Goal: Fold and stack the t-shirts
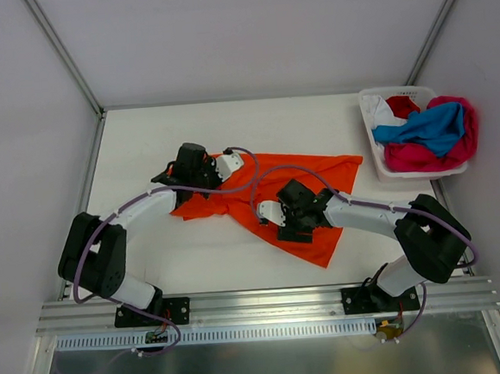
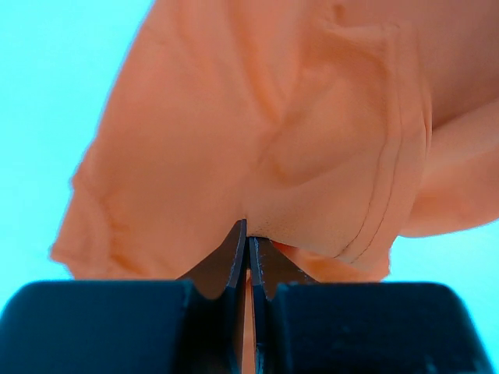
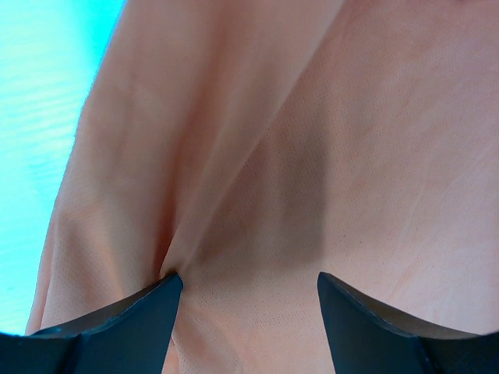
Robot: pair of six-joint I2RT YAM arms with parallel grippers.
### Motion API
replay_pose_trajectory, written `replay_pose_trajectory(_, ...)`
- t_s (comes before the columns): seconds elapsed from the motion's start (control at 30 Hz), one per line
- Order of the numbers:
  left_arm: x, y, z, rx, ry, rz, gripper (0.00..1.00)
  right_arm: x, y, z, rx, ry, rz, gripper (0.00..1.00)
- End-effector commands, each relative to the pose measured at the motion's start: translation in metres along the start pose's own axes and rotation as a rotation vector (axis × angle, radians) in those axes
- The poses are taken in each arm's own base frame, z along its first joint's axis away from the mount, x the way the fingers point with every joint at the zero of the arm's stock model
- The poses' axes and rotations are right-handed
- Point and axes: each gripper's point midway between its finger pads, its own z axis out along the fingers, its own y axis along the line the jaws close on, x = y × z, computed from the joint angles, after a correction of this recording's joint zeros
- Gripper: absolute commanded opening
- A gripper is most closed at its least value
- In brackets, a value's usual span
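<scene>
The fingers of your left gripper (image 2: 248,238) are pressed together, with a ridge of the orange t-shirt (image 2: 312,156) pinched between their tips. The fingers of your right gripper (image 3: 249,284) stand apart over the same cloth. One tip touches a crease and nothing is clamped.

In the top view the orange t-shirt (image 1: 317,244) lies crumpled on the table (image 1: 141,126) between the two arms. Its longer spread runs left to right, and a tail trails toward the near right. The left gripper (image 1: 228,163) holds it at the far-left edge. The right gripper (image 1: 269,212) sits over the near middle, so the cloth lies directly under and ahead of its fingers. The right arm is the nearer one to the loose near-right tail. I judge your next move depends on the right fingers taking an edge there, so you can pull the shirt flat against the left pinch.

By count, one shirt is on the table. In the white basket (image 1: 373,143) at the far right you have a heap showing blue (image 1: 431,127), magenta-pink (image 1: 430,157), red (image 1: 404,105) and white (image 1: 383,111) cloth. That looks like four more, though the tangle hides whether each colour is a single shirt. Nothing is folded or stacked.
</scene>
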Motion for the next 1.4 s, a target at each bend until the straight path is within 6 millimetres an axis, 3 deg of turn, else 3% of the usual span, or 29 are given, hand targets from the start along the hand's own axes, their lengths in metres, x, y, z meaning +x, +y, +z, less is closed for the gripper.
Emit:
replay_pose_trajectory(0.0,-0.041,0.043,-0.034,-0.158,-0.096,0.011,0.0,0.045,0.032,0.008,-0.108,0.17,-0.003,0.76)
replay_pose_trajectory(0.17,-0.052,0.059,-0.054,-0.222,-0.1,0.018,0.0,0.046,0.035,0.009,-0.12,0.18,-0.013,0.75)
replay_pose_trajectory(0.4,-0.049,0.079,-0.069,-0.299,-0.073,0.027,0.0,0.045,0.036,0.008,-0.122,0.185,-0.026,0.75)
replay_pose_trajectory(0.63,-0.064,0.137,-0.125,-0.535,-0.121,-0.003,0.0,0.045,0.032,0.001,-0.095,0.175,-0.026,0.75)
replay_pose_trajectory(0.8,-0.083,0.152,-0.171,-0.668,-0.179,0.012,0.0,0.043,0.031,-0.001,-0.091,0.171,-0.024,0.75)
replay_pose_trajectory(0.9,-0.089,0.152,-0.182,-0.69,-0.197,0.024,0.0,0.039,0.027,-0.003,-0.079,0.157,-0.021,0.76)
replay_pose_trajectory(1.0,-0.084,0.15,-0.182,-0.689,-0.189,0.028,0.0,0.027,0.009,-0.008,-0.013,0.114,0.004,0.78)
replay_pose_trajectory(1.1,-0.079,0.147,-0.179,-0.684,-0.178,0.025,0.0,0.018,-0.023,-0.021,0.103,0.066,0.053,0.79)
replay_pose_trajectory(1.37,-0.07,0.142,-0.173,-0.671,-0.158,0.017,0.0,0.019,-0.096,-0.047,0.325,0.064,0.088,0.79)
